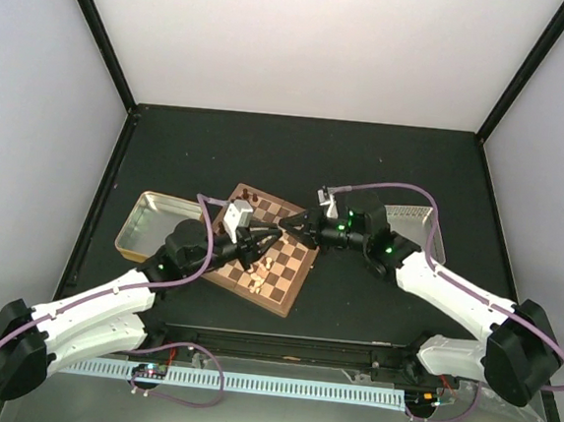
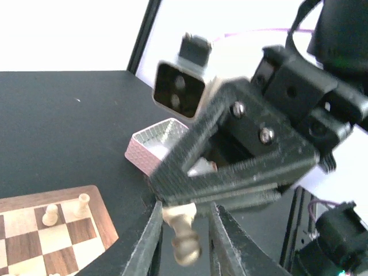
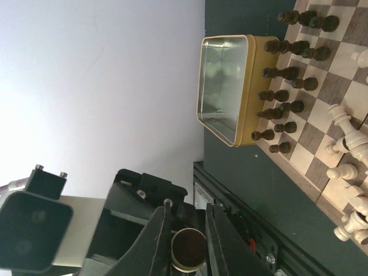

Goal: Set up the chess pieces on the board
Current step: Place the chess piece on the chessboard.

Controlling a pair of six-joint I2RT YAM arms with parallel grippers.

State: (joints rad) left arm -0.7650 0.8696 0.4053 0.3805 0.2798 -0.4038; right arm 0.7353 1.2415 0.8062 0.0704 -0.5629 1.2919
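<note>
Judged step: mid-air handover above the board [image 1: 294, 276]. The cream chess piece [image 2: 183, 233] sits between both arms. The right end effector [image 3: 188, 215] clamps its base. The left end effector [image 2: 185, 210] flanks it, hold unclear. Next move likely calls for a clean right release.
</note>
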